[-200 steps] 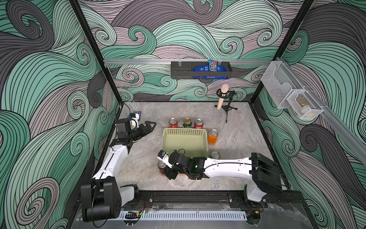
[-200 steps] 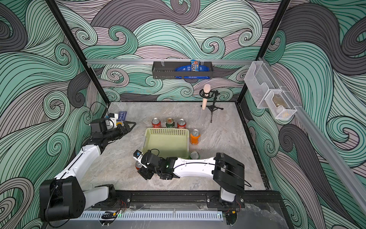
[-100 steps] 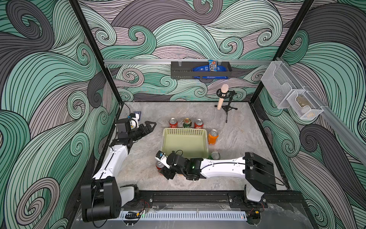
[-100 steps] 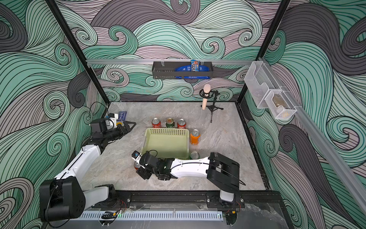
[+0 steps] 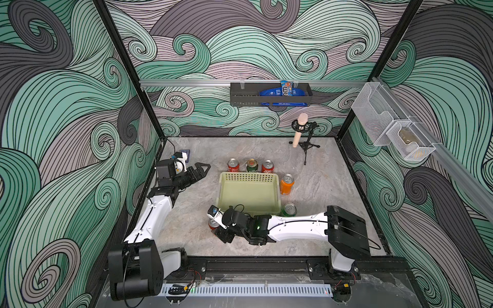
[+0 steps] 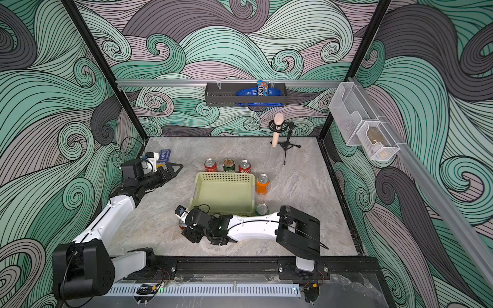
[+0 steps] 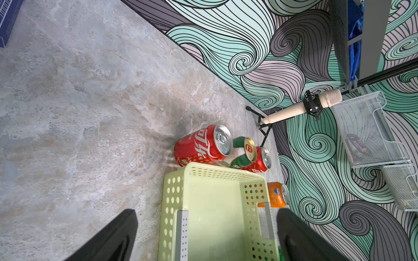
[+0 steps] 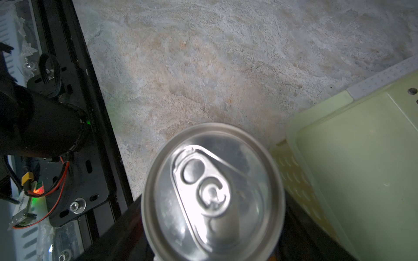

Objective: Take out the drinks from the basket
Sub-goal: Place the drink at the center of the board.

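Marble-look tabletop (image 5: 302, 254) carries all items. The basket (image 5: 248, 175) sits at its centre and is empty: no can shows inside it in any view.

The right arm (image 5: 296, 226) lies along the near edge and reaches to the basket's near-left corner. The right gripper (image 5: 215, 226) is clamped on a red can (image 8: 212, 194), which is upright, outside the basket wall and just beside that corner. Whether its base touches the tabletop cannot be told. Over the last second the arm has carried this can slightly toward the left edge, and the grip has not loosened.

The left gripper (image 5: 200, 171) hovers near the far-left corner, fingers wide, holding nothing, aimed at the basket.

At least six more cans stand on the tabletop:
- row of three (image 5: 251, 165), just behind the basket's far wall
- orange can (image 5: 286, 184), beside its right wall
- green can (image 5: 289, 209), at its near-right corner, partly hidden by the right arm
- at least one by its near wall, mostly hidden under the right arm

Judgement: removal appears complete. The remaining step is to seat and release the red can. Release before it is seated risks tipping it against the basket.
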Controlling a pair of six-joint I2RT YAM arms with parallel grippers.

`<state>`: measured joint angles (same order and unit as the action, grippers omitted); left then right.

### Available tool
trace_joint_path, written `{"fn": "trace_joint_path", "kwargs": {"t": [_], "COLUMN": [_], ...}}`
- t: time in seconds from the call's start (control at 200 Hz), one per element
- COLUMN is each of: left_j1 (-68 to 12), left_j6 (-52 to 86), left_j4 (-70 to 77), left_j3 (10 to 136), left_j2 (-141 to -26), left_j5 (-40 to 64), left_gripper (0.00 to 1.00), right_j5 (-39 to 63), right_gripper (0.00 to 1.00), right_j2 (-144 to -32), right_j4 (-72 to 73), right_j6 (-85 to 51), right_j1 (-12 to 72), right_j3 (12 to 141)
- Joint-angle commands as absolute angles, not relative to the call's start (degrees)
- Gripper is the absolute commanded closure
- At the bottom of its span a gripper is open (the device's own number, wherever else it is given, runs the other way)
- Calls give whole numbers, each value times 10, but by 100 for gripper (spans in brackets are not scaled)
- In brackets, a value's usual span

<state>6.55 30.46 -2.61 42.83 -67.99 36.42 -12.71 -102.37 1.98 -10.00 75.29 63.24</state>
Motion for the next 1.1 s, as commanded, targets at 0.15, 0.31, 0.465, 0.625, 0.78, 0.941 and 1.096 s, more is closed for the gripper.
{"fn": "trace_joint_path", "kwargs": {"t": [0.15, 0.31, 0.465, 0.625, 0.78, 0.941, 1.096], "left_j1": [63, 63, 63, 62, 62, 62, 63], "left_j6": [297, 298, 297, 298, 298, 298, 297], "left_j4": [-25, -25, -25, -23, -23, -23, -22], "left_j3": [442, 442, 443, 442, 442, 442, 442], "left_j2": [-660, -656, -654, -653, -654, -655, -656], "left_j5": [361, 360, 360, 360, 360, 360, 359], "left_gripper": [1, 1, 1, 1, 1, 1, 1], "right_j5": [-141, -145, -151, -152, -154, -165, -176], "right_gripper": [44, 43, 40, 33, 29, 20, 12], "right_j2": [-1014, -1015, -1033, -1043, -1036, -1024, -1005], "right_j4": [21, 10, 8, 8, 7, 7, 3], "right_j6": [-120, -122, -127, -136, -136, -134, -133], "right_j1": [770, 771, 771, 770, 772, 772, 772], "right_j3": [645, 658, 657, 657, 657, 651, 647]}}
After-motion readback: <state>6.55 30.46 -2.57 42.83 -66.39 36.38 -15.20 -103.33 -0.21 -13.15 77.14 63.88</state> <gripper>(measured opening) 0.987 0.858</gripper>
